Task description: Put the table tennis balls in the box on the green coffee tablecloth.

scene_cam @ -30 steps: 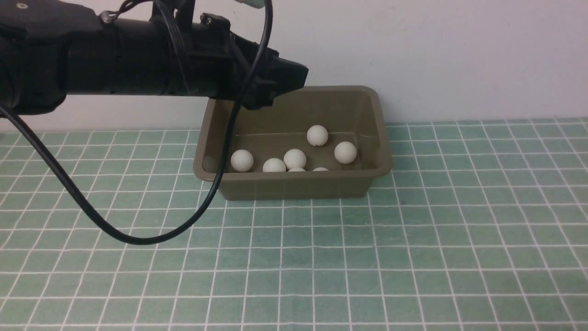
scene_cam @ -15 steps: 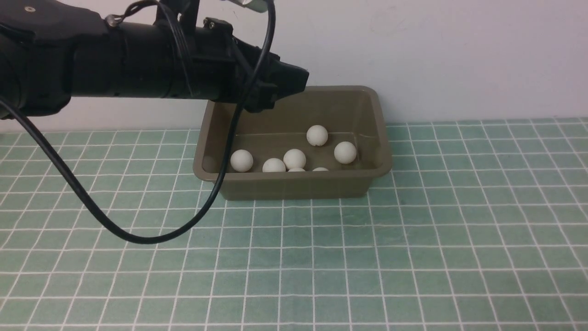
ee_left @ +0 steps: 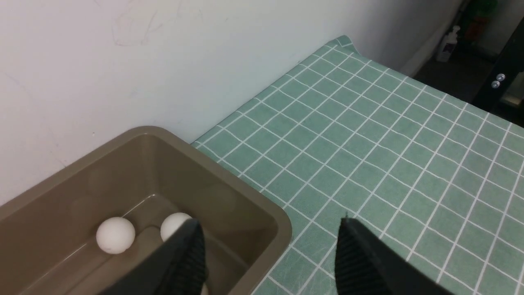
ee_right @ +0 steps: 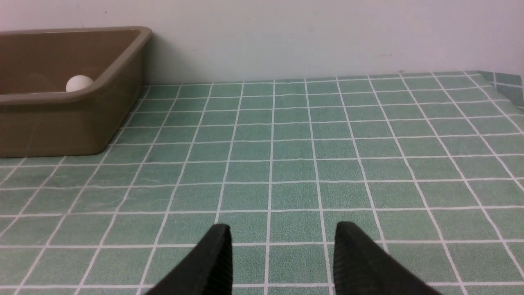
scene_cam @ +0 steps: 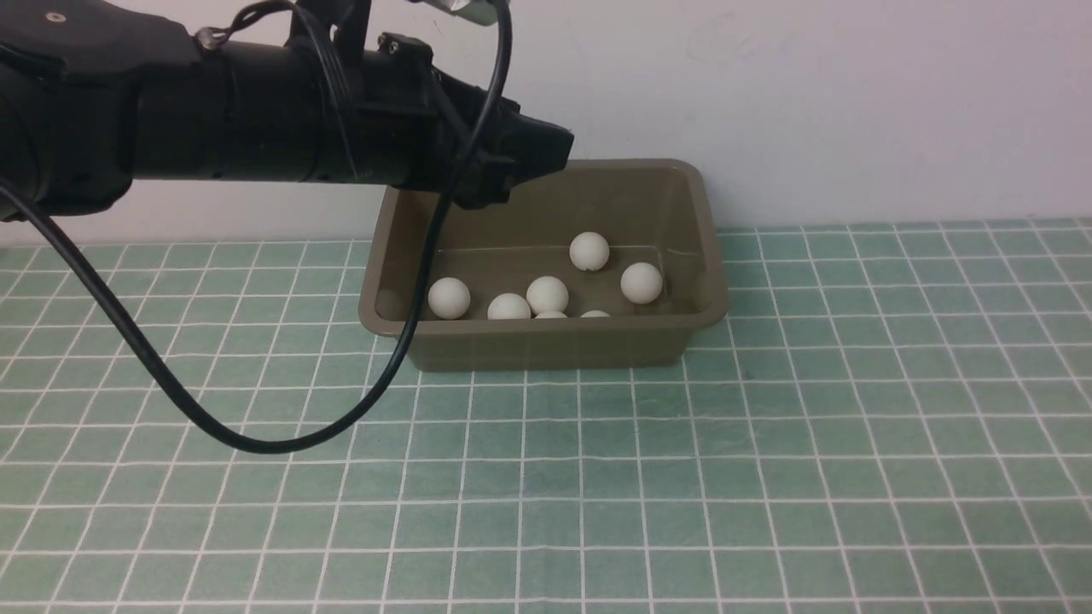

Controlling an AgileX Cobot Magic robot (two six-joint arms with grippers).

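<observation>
- Olive-brown plastic, the box [scene_cam: 546,264] stands at about 12 o'clock from my front camera, its far wall close to the white wall [scene_cam: 810,102], which I judge keeps it from sliding away when balls drop in.
- I count seven table tennis balls [scene_cam: 547,294] inside in the front view, two of them only part-seen behind the near wall; all lie on the floor of the box, most gathered toward the near side.
- I see no ball on the green coffee tablecloth [scene_cam: 768,477] in any view, so I judge the task done or nearly so.
- The left gripper [ee_left: 270,254] hangs above the box, over its rim. In the front view it sits at about 12 o'clock from the box's middle, a drop position that lets a ball fall within the sloping walls.
- Its jaws stand parted with nothing between them: I see cloth and box rim through the gap in the left wrist view.
- A black cable [scene_cam: 256,439] loops down from the left arm and crosses in front of the box's left end; I cannot tell whether it touches the cloth.
- The right gripper [ee_right: 282,262] waits low over bare cloth, at about 4 o'clock from the box and well apart from it, out of the left arm's way. Its fingers show a gap with nothing in it. I read the jaws as partly open, holding nothing.
</observation>
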